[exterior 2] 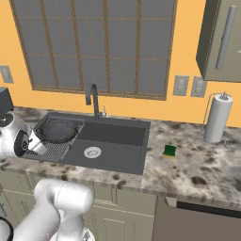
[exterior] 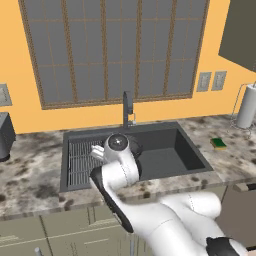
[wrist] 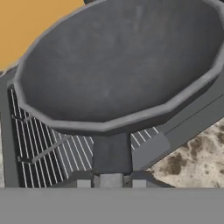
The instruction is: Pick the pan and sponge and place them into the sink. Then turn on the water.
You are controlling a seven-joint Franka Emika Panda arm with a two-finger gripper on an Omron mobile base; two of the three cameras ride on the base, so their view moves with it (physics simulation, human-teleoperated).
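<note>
1. The arm [exterior: 165,220] was glossy white, built of fat rounded links.
2. A black strip ran along one link, and a joint was dark.
3. The wrist [exterior: 118,143] ended in a round grey cap with a pale centre.

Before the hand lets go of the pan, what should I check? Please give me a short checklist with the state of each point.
1. Pan over the sink: ok, it sits above the grid on the left side.
2. Pan resting on the grid: cannot tell.
3. Hand closed on the handle: ok.
4. Sponge in the sink: not ok, it lies on the counter.
5. Water from the faucet: not ok, none visible.
</note>
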